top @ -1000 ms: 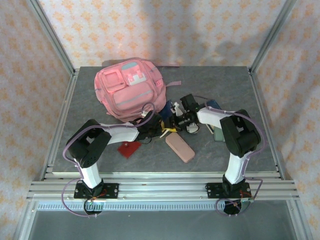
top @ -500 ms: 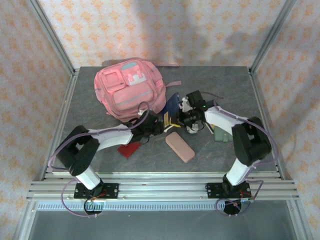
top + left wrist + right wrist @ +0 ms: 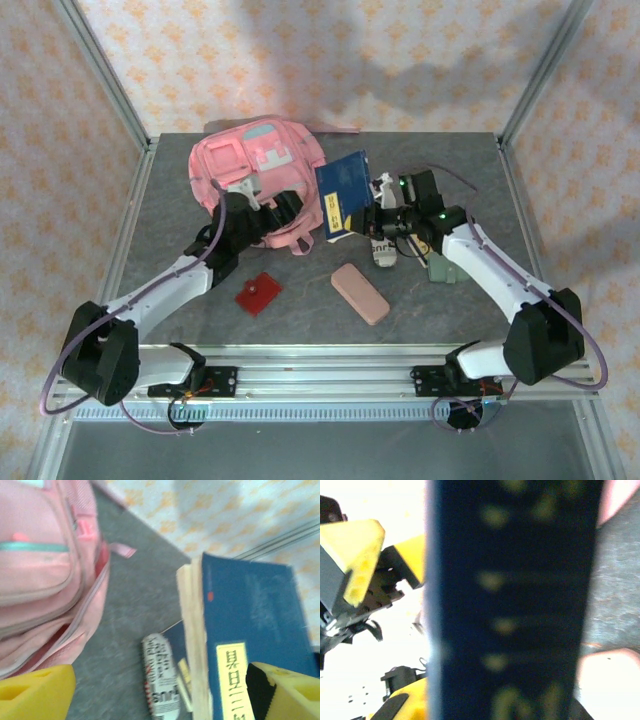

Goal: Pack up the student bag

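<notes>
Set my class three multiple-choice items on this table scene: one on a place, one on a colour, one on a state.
1. Relative to the student bag, where is the pink pencil case?
A) on top of it
B) apart from it, on the table, nearer the arm bases
C) tucked under it

2. What colour is the small flat item left of the pencil case?
A) green
B) white
C) red

3. What is the right end effector doing?
A) holding the blue book raised off the table
B) hanging open
C) gripping the pencil case

Answers: 1 B, bare grey surface separates them; 2 C, it is plainly red; 3 A, the book sits between its fingers.
</notes>
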Controlling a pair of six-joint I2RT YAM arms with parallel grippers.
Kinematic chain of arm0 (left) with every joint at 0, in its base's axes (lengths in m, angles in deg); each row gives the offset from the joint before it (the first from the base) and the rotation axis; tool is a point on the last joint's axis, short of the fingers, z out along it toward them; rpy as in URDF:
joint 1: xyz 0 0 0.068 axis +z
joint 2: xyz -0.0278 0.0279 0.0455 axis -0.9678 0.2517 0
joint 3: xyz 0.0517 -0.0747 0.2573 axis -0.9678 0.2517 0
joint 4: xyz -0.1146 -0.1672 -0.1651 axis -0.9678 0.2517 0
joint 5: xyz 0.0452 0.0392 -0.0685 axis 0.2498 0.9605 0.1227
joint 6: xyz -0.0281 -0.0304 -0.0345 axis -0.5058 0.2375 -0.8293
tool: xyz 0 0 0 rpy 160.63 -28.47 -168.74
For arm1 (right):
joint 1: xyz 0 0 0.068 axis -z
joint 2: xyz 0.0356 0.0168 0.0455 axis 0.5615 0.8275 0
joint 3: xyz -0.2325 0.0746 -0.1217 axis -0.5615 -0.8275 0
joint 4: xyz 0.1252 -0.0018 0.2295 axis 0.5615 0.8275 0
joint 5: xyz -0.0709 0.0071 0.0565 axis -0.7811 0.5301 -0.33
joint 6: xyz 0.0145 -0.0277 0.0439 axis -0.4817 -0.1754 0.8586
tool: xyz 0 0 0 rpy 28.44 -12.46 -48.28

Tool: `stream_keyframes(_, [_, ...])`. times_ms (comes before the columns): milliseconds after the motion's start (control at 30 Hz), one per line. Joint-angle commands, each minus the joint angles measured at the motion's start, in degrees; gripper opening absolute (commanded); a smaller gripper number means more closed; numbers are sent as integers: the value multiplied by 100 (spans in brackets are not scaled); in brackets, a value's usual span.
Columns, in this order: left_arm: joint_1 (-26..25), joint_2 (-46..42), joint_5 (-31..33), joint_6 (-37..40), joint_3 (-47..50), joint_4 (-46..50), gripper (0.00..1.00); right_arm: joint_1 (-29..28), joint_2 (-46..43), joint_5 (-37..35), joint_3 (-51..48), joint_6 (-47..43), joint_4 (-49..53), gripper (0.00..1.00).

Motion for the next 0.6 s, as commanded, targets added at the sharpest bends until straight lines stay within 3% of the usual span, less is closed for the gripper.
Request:
stream_keyframes(0, [177, -144, -1022, -206, 71, -1111, 89, -56, -144, 747, 356, -103, -570, 0])
stream_keyframes(167, [183, -22, -1685, -183, 0, -1526, 91, -483, -60, 1197, 586, -244, -689, 0])
stream_keyframes(400, [191, -28, -2098, -420, 174, -2378, 92, -697, -141, 1717, 594, -378, -919, 0])
stream_keyframes(467, [204, -42, -2261, -567, 235, -2713, 89, -697, -82, 1685, 638, -502, -776, 0])
stream_keyframes(567, [297, -89, -2437, -817, 352, -3123, 76, -673, 41, 1613, 643, -614, -630, 0])
